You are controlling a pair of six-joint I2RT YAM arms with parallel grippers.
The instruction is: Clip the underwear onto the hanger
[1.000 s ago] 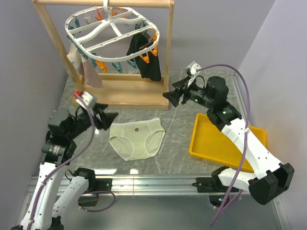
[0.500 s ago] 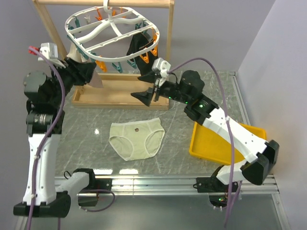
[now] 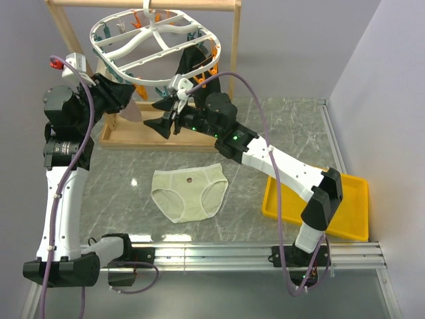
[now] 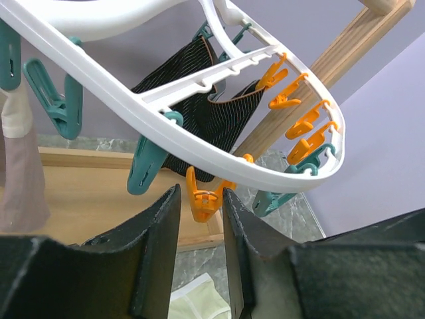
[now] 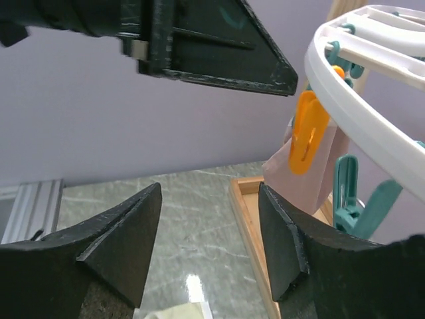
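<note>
Top external view shows it plainly: a second ago both arms were already raised, a little lower, and now they're both up at the hanger (image 3: 147, 38). See that?

Yes. And the underwear hasn't budged. It lies flat on the table (image 3: 265, 133), on the near side of the wooden rack (image 3: 166, 136), well below the hanger and touched by nothing.

So what has the left gripper (image 4: 199, 191) got?

Nothing that I can make out. Its jaws have drawn in to a narrow gap, with an orange clip (image 4: 202, 203) on the hanger's near rim lined up between them. Whether the fingers touch that clip yet, I can't tell.

And the right gripper (image 5: 209, 199)?

Swung far over to the left, just under the same rim, facing the other one. Jaws a good way apart, empty.

Odd, with the underwear left behind.

I'd guess they mean to deal with a clip first, perhaps squeeze it open or steady the frame. Either way the underwear isn't clipped yet, and one of them must go down for it.
</note>
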